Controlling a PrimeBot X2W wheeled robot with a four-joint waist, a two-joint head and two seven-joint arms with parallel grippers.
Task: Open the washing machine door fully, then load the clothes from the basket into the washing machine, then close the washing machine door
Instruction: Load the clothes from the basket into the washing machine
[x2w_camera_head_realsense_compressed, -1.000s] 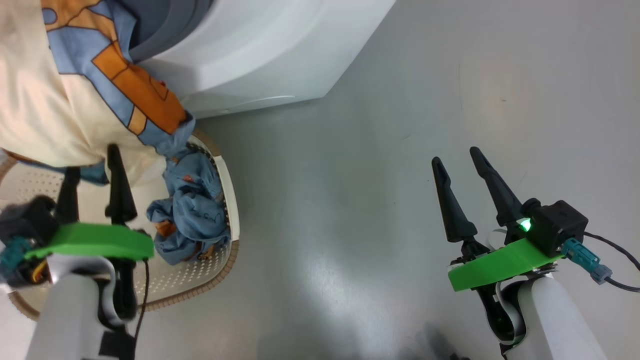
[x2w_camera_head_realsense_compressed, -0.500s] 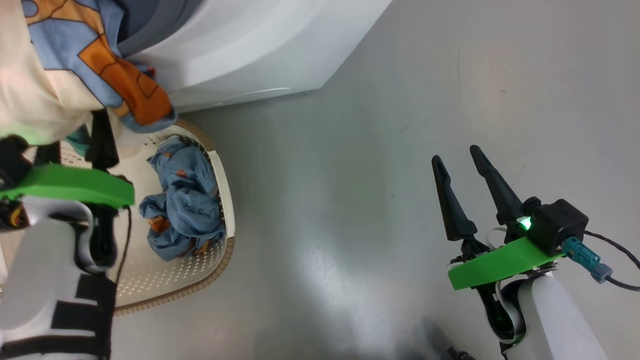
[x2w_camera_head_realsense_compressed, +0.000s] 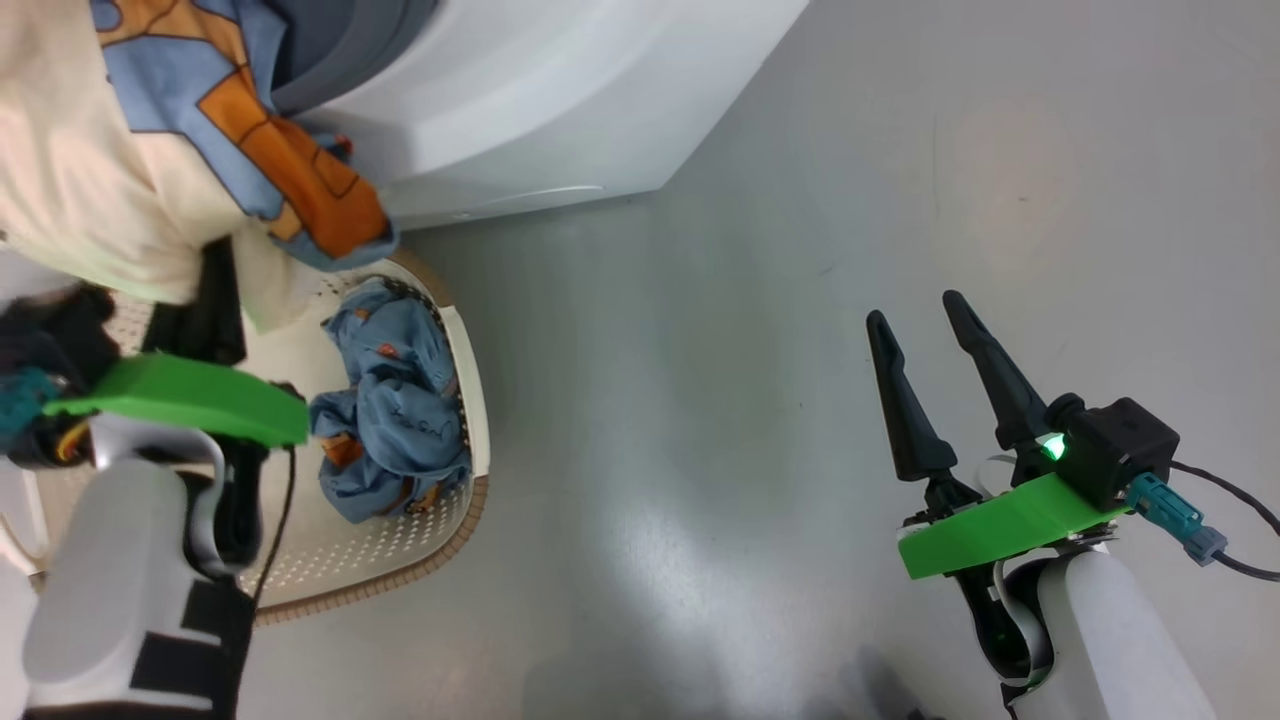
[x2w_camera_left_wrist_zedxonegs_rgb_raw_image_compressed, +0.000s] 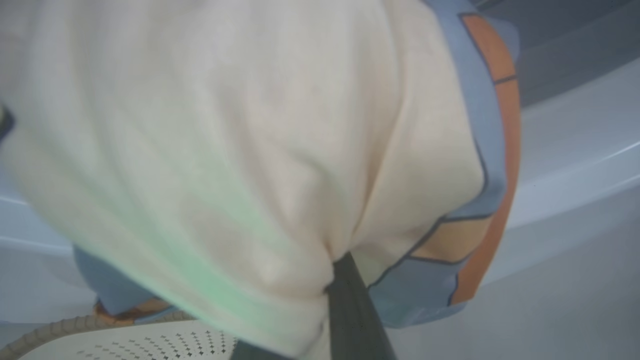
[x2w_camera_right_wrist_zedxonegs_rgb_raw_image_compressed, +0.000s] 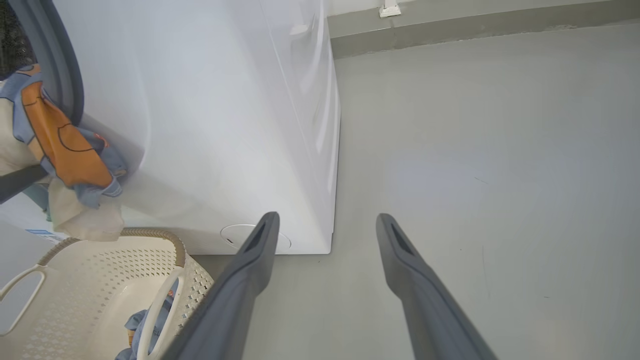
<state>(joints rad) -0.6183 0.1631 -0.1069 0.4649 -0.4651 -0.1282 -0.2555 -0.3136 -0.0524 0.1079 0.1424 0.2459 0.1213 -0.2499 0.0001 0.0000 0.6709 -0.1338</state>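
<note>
Clothes (x2w_camera_head_realsense_compressed: 100, 180) are split: 1 of the 2 is partly in the drum, 1 lies low. Cream garment (x2w_camera_left_wrist_zedxonegs_rgb_raw_image_compressed: 225, 150) w/ orange & blue print hangs out of the drum opening, and left claw (x2w_camera_head_realsense_compressed: 200, 315) is clamped on a fold of it. In the left wrist view 1 dark finger (x2w_camera_left_wrist_zedxonegs_rgb_raw_image_compressed: 352, 310) presses into the cloth; the other is under it. Garment hangs above the basket (x2w_camera_head_realsense_compressed: 410, 560), its far part up by the grey gasket (x2w_camera_head_realsense_compressed: 350, 40) of the washing machine (x2w_camera_head_realsense_compressed: 560, 110); some of it is inside the drum already. Blue garment (x2w_camera_head_realsense_compressed: 395, 410) lies crumpled in the basket, against its right wall. Basket sits on the floor (x2w_camera_head_realsense_compressed: 750, 400), just beside the machine's front bottom edge. Right claw (x2w_camera_head_realsense_compressed: 915, 312) hangs empty, fingers fully open, over bare floor well to the right of the basket.

Step in hand, by my read: loading, garment 1 of 2, already partly in the drum. Next move calls for pushing the left claw fwd past the gasket lip so the hanging tail clears it, then letting go only once the bulk is inside. Otherwise the tail may drape over the gasket or slide back out. Blue garment comes after.
</note>
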